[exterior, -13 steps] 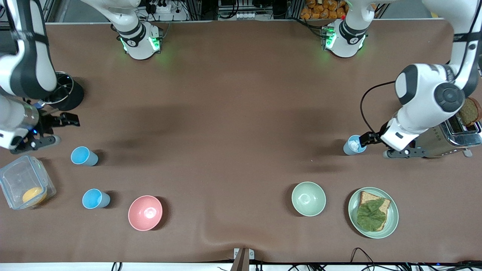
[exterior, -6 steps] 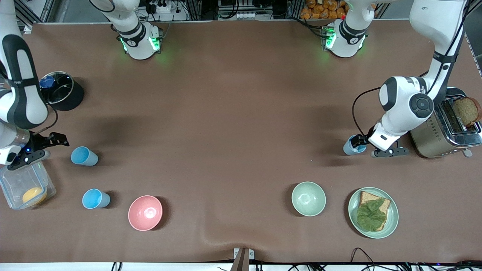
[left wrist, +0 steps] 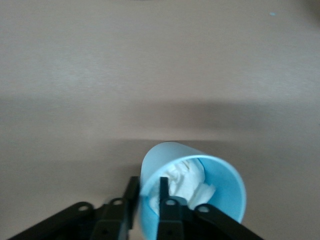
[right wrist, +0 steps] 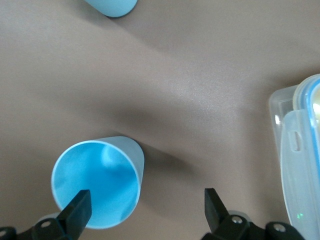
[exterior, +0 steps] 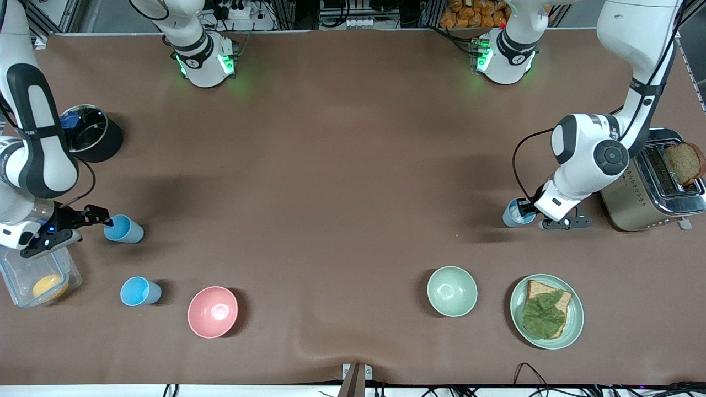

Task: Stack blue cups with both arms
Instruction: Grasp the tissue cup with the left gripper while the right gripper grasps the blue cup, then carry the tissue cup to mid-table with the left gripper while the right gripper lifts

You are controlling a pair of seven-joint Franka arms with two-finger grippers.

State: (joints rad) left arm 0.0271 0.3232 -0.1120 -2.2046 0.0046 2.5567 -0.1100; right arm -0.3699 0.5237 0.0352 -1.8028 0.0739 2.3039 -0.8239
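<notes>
Left gripper has its fingers closing on the rim of the grey-blue cup, standing on the counter beside the toaster. Right gripper has fingers spread wide at a sky-blue cup near the plastic container, with one finger over its rim

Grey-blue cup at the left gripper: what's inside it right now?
The grey-blue cup holds crumpled white material, possibly tissue. The left gripper straddles the rim, one finger inside the cup. The cup's bottom is covered by the white material and finger.
</notes>
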